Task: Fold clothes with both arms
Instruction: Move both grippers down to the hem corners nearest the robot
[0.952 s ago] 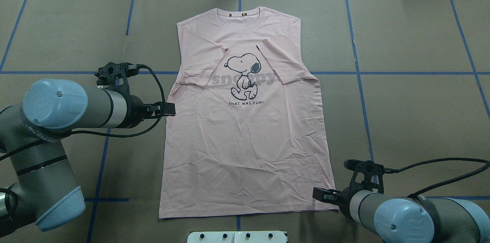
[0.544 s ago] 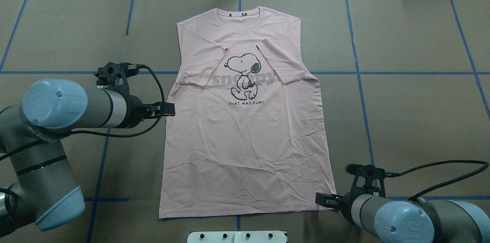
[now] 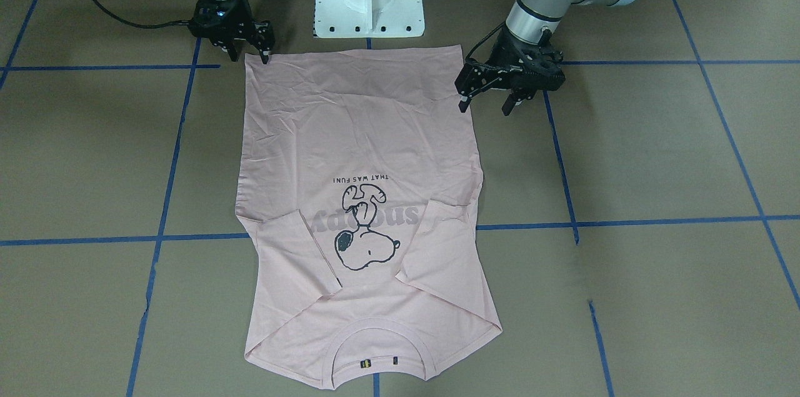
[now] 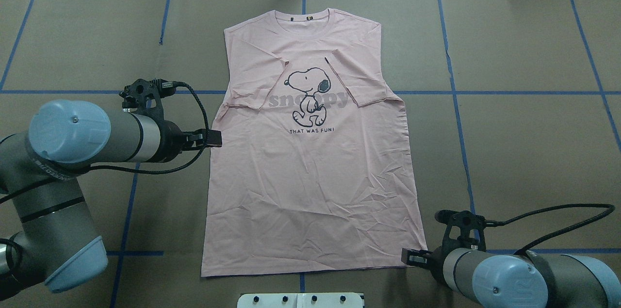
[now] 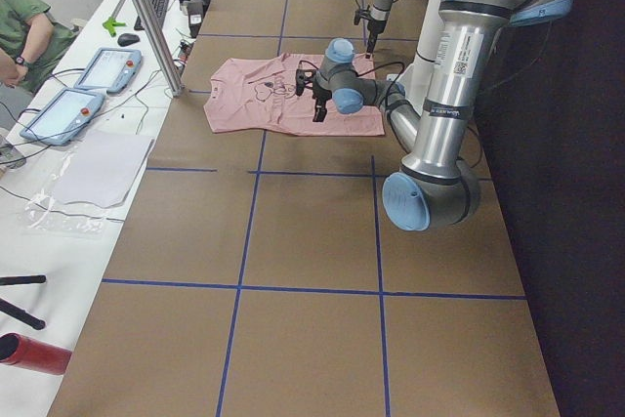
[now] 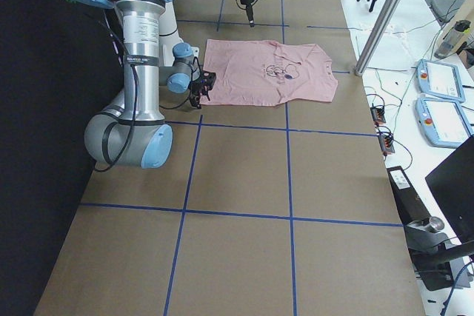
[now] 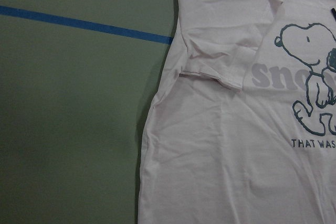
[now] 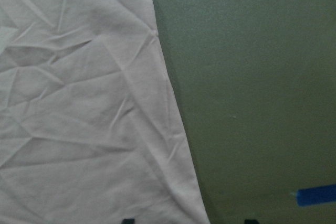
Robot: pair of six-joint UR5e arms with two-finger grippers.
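Now, nearest us, our right hand [image 3: 251,58] sits low at the near right hem corner [image 4: 420,260] of the shirt [image 4: 310,182]. Its fingers are spread wide, and in the wrist view the cloth's edge runs between the two tips; nothing is pinched. Farther out, our left hand [image 3: 484,106] hangs just beside the shirt's left side edge, about level with the lettering. It is spread too, it holds nothing, and it looks clear of the cloth.

The shirt lies flat and print up in the middle of the table [image 4: 524,153], with the hem near, both sleeves [image 4: 361,82] turned in over the chest, and the collar [image 4: 310,29] far.

We judge that the sleeve folds are done and that we are setting up the lengthwise fold. Next, the right hand must close on the corner. The left hand is far up the side, so it probably has to come back to the near left corner before both can lift the hem toward the collar.
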